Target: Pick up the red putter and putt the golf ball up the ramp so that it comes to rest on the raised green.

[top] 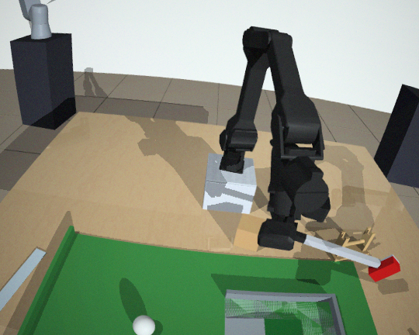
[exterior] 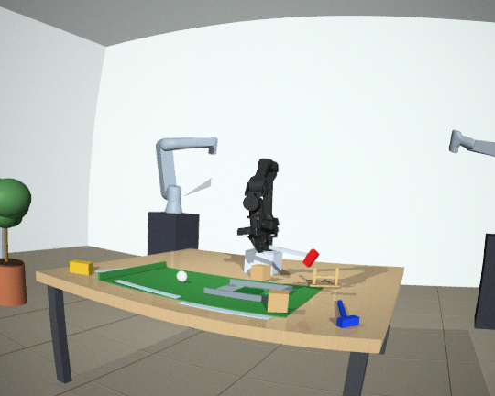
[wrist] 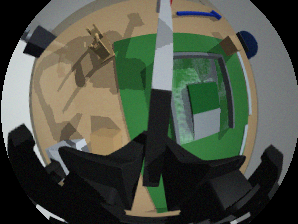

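My gripper [top: 292, 237] [exterior: 267, 247] [wrist: 152, 135] is shut on the black grip of the red putter [top: 337, 251] [exterior: 291, 251] [wrist: 160, 63]. The putter sticks out level in the air, with its red head [top: 384, 268] [exterior: 311, 258] out past the right edge of the green mat [top: 172, 279] [exterior: 213, 283] [wrist: 136, 90]. The white golf ball [top: 143, 325] [exterior: 181, 276] lies on the mat at its near left, far from the putter. The grey-walled ramp with the raised green [top: 285, 314] [exterior: 240, 289] [wrist: 200, 99] stands on the mat's right part, below the gripper.
A wooden rack [top: 354, 241] [exterior: 325, 277] [wrist: 100, 43] stands on the table under the putter. A blue putter [exterior: 346, 316] [wrist: 200, 14], wooden blocks [exterior: 278, 302] [exterior: 259, 271], a yellow block [exterior: 82, 267] and grey rails [top: 13, 284] [exterior: 144, 289] are about. The arm's white base block [top: 230, 186] is behind.
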Robot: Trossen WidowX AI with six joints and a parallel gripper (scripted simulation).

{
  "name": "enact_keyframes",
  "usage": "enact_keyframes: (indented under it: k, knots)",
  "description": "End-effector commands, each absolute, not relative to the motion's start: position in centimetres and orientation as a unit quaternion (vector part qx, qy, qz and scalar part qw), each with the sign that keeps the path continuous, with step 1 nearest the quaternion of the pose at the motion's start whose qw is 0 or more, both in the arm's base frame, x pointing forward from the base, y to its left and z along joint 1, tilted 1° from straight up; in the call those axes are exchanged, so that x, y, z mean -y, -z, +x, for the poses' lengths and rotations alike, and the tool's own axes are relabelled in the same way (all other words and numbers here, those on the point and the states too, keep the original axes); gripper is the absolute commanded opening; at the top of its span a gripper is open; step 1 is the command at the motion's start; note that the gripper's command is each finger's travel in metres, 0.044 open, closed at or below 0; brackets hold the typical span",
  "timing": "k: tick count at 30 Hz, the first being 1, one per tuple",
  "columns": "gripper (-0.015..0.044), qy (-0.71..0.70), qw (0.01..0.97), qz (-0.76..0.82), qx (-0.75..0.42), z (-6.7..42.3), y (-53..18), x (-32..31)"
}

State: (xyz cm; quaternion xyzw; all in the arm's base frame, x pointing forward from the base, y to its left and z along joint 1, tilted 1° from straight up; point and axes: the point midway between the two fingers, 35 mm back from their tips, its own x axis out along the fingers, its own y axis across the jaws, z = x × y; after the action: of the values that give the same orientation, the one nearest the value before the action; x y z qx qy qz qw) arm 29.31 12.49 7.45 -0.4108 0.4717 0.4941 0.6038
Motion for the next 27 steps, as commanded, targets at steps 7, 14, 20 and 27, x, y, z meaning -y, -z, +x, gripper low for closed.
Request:
enact_keyframes:
  k: [7,14,20,27]
  knots:
    - [0.0000,-0.423,0.647,-0.365,-0.519,31.3,-7.8,-7.1]
    - [0.0000,-0.370,0.672,-0.328,-0.552,32.1,-8.1,-3.1]
    - [0.0000,-0.317,0.690,-0.287,-0.584,32.3,-8.2,0.6]
    - [0.0000,-0.253,0.706,-0.236,-0.618,32.1,-8.3,4.9]
